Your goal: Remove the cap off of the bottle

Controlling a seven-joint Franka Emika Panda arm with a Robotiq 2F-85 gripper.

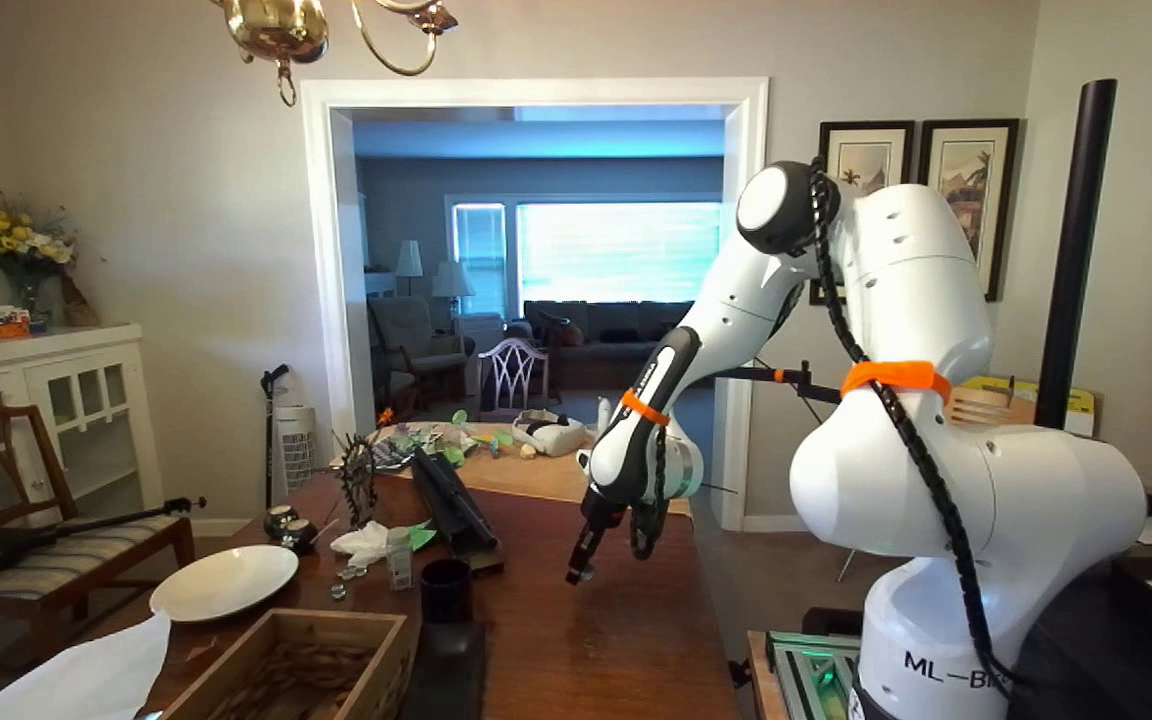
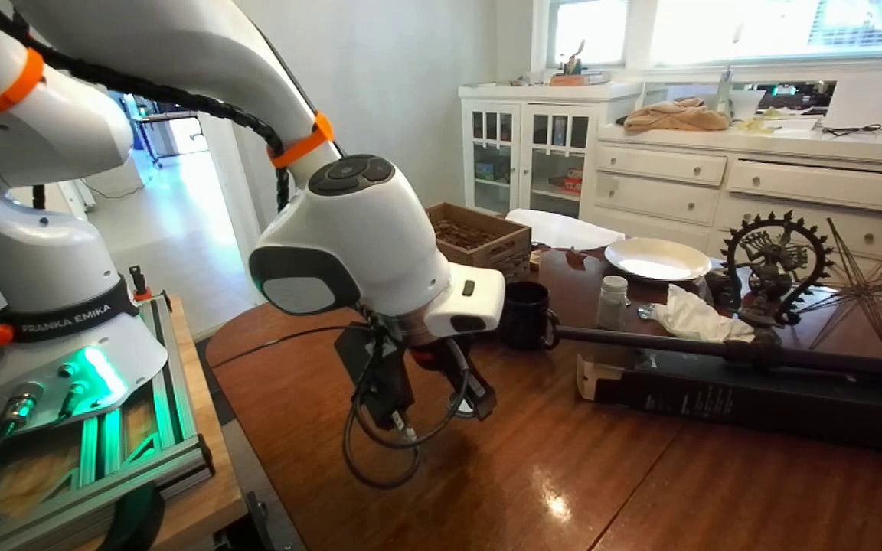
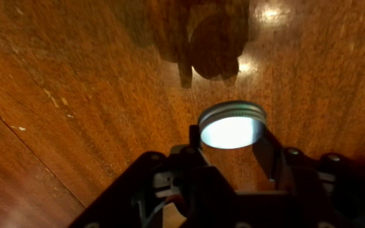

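My gripper [image 3: 228,142] is shut on a round silver metal lid [image 3: 230,131] with a ridged rim and a bright white inner face. It holds the lid tilted between its fingertips above the table; the lid's shadow shows ahead of it in the wrist view. The gripper also shows in both exterior views [image 1: 581,568] [image 2: 475,402]. A small clear bottle [image 2: 611,308] stands upright on the table, apart from the gripper, with a small white round cap [image 2: 614,284] on top. The bottle also shows in an exterior view [image 1: 399,562].
A black mug [image 2: 525,315], a wooden crate [image 1: 376,655] and a white plate [image 1: 226,583] stand near the bottle. A long black box [image 2: 747,394] with a dark rod lies on the table. A crumpled tissue [image 2: 697,315] and a dark metal statue [image 2: 776,264] are beyond it.
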